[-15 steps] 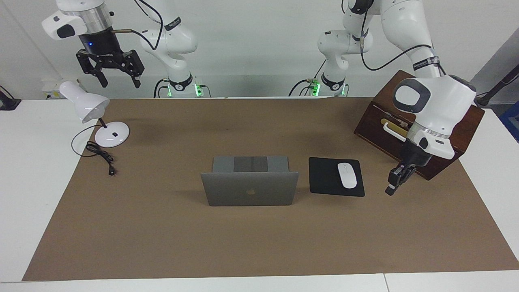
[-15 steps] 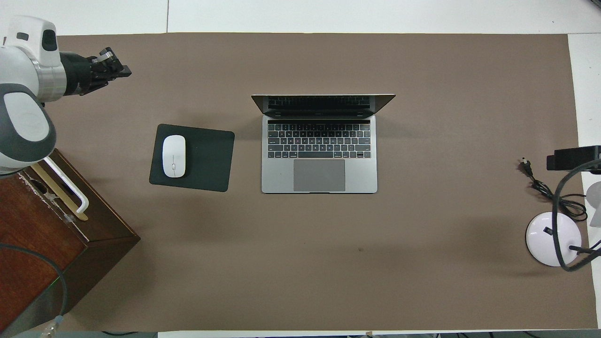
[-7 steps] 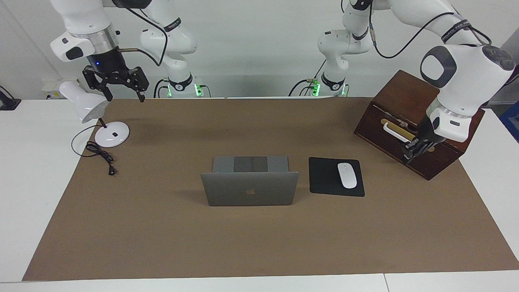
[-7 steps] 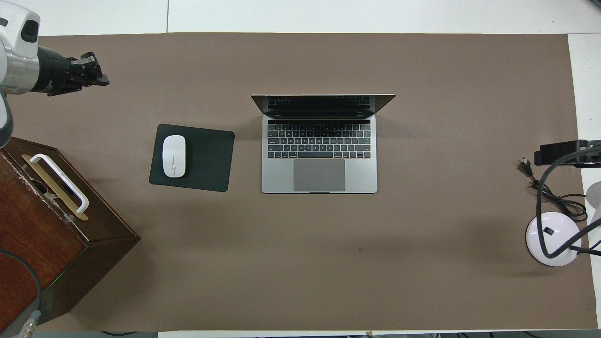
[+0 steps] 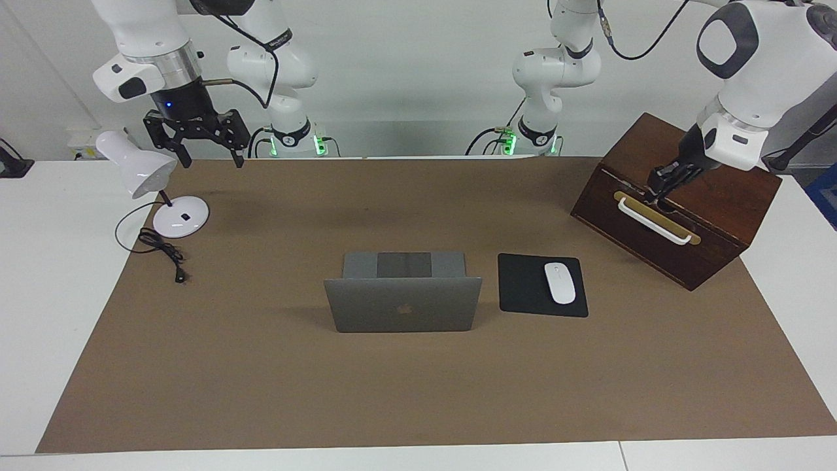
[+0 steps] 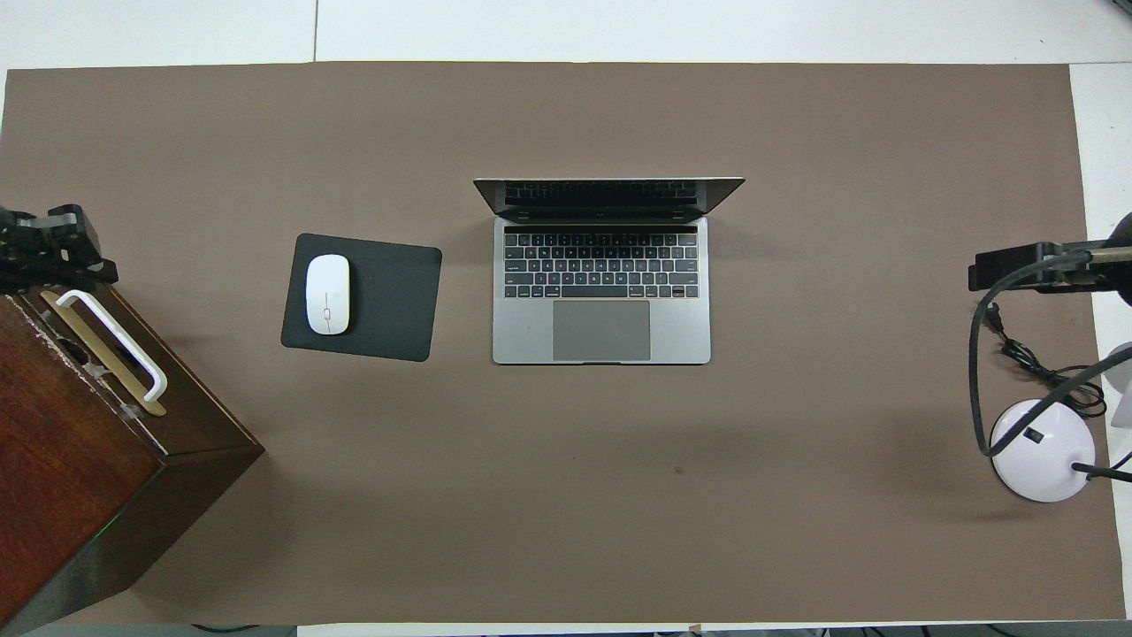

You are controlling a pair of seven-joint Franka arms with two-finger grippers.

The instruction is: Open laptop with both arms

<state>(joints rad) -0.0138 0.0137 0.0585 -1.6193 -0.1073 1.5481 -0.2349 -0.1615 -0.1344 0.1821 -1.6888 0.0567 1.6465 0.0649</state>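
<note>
Laptop [image 6: 601, 283] sits open at the middle of the desk [image 6: 566, 495], its lid upright at the edge farther from the robots and its keyboard facing them. Neither arm touches it. In the overhead view, a black mouse pad [image 6: 389, 301] lies just beside it at 9 o'clock, with a white mouse [image 6: 327, 295] on the pad. At about 8 o'clock, well apart from the laptop, stands a brown wooden box [image 5: 677, 196] with a white handle [image 5: 654, 221]. The left gripper [image 5: 659, 183] hangs over that box near the handle; whether its fingers are apart or closed cannot be told. At about 4 o'clock from the laptop, at the right arm's end, stands a white desk lamp [image 5: 157, 190] with its black cord [image 5: 160, 248] lying on the brown mat. The right gripper [image 5: 208, 157] hangs in the air beside the lamp's shade, its fingers spread wide and holding nothing.
</note>
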